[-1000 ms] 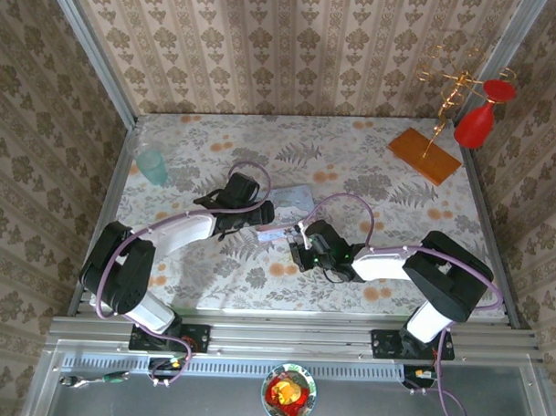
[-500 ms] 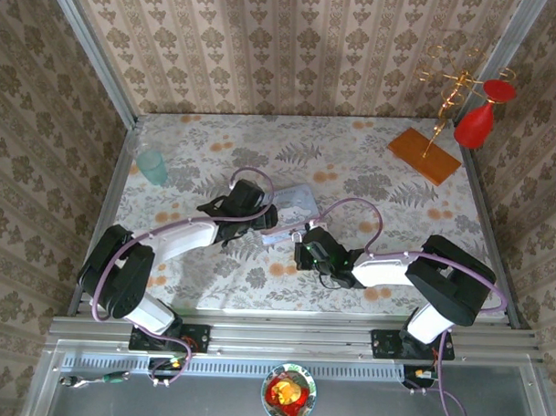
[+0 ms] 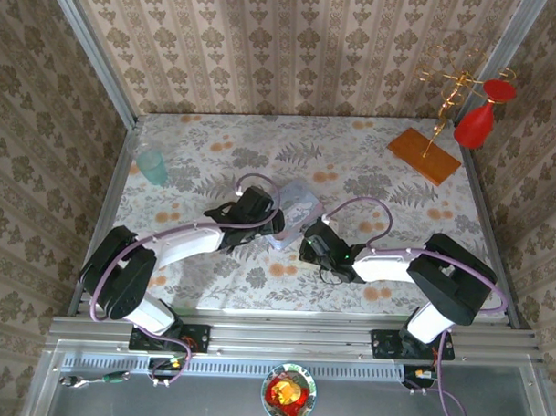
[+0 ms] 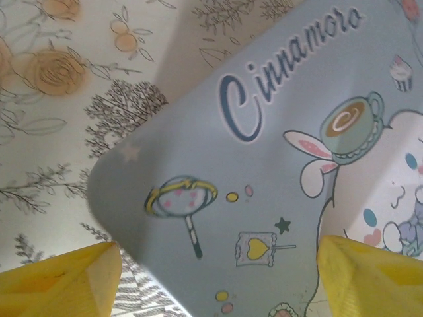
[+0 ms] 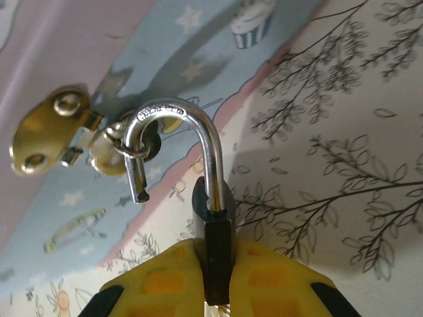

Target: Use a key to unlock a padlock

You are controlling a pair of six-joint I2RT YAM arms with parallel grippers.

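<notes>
My right jaws are clenched on the padlock (image 5: 215, 221) body, beside the tin (image 5: 165, 46) on the bench (image 5: 344, 132). Its long axis runs straight out from them toward the brass hasp (image 5: 49, 139). The shackle (image 5: 201, 129) is sprung, its free leg hooked through the hasp ring. My left jaws are spread, grasping nothing, over the lid reading "Cinnamoro".

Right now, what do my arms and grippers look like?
Both the left arm and right arm have white links, black joints and looping lilac cables. The left fingers and right fingers are yellow; the right's edged black.
</notes>
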